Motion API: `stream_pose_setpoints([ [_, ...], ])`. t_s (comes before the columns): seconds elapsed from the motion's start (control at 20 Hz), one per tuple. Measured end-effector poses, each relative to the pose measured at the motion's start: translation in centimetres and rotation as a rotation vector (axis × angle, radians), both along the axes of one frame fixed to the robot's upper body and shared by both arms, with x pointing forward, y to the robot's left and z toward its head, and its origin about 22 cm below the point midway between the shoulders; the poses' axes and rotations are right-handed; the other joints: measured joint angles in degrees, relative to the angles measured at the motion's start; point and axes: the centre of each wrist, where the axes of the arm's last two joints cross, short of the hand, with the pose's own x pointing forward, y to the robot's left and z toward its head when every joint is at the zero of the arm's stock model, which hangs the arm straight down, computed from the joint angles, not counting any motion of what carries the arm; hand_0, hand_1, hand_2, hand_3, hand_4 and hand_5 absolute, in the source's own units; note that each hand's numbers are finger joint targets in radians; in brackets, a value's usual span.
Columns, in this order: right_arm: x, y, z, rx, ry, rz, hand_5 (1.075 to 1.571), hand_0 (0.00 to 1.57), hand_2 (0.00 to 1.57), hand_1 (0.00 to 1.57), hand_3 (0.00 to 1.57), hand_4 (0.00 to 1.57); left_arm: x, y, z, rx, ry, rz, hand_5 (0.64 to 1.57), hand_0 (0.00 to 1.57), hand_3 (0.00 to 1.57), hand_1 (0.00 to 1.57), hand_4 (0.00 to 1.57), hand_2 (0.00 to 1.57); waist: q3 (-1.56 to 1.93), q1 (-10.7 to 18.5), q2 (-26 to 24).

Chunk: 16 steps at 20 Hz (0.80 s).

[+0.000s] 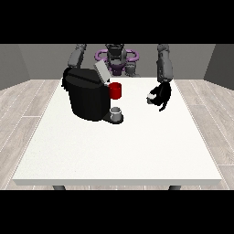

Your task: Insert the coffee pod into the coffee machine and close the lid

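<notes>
So the white worktop [119,151] has the black coffee machine [87,98] sitting toward the back on the view's left side. Its lid [101,71] is flipped up – a grey flap tilted back above the top of the machine. There's a red cup-like part [116,90] sticking out of the machine's side facing the middle of the worktop, and below that a small grey cup [116,112] stands on the machine's dark base.

The pod [150,97] isn't in the machine. It's over on the view's right, a small light-coloured thing held up above the worktop by the hand at the view's right [161,96]. That hand's fingers look curled round the pod, with the pod poking out on the side facing the machine. Hand and pod are well apart from the machine – there's a clear stretch of bare worktop between them.

The other arm comes down behind the machine at the view's left, and its hand [64,78] is mostly hidden by the machine body, so I can't tell what its fingers are doing.

The robot's torso [116,57] is at the far edge of the worktop, between the two arms, with purple rings around it. Wood-look floor [23,109] on both sides.
</notes>
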Motion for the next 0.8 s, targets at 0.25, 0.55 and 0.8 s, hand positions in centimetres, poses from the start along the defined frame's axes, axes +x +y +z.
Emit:
stream_pose_setpoints([
  [0.25, -0.7, -0.1, -1.1, 0.005, 0.037, -0.025, 1.571, 0.0, 0.0, 0.0, 0.0, 0.39, 0.0, -1.0, -0.9, -0.046, -0.012, -0.063, 1.571, 1.37, 1.33, 1.37, 0.66, 1.38, -0.25, 0.67, -1.97],
  [0.55, -0.8, -1.2, -2.4, 0.02, 0.08, -0.039, 1.571, 0.0, 0.0, 0.0, 0.0, 0.28, 1.1, -2.0, 0.1, -0.124, -0.001, -0.09, 1.571, 1.51, 1.3, 1.51, 0.57, 1.44, -0.35, 1.47, -4.29],
  [0.8, -1.3, -1.3, -4.2, 0.018, 0.131, -0.046, 1.571, 0.0, 0.0, 0.0, 0.0, 0.28, 2.0, -4.3, 0.9, -0.143, 0.021, -0.134, 1.571, 1.42, 1.33, 1.42, 0.57, 1.41, -0.36, 2.64, -7.47],
])
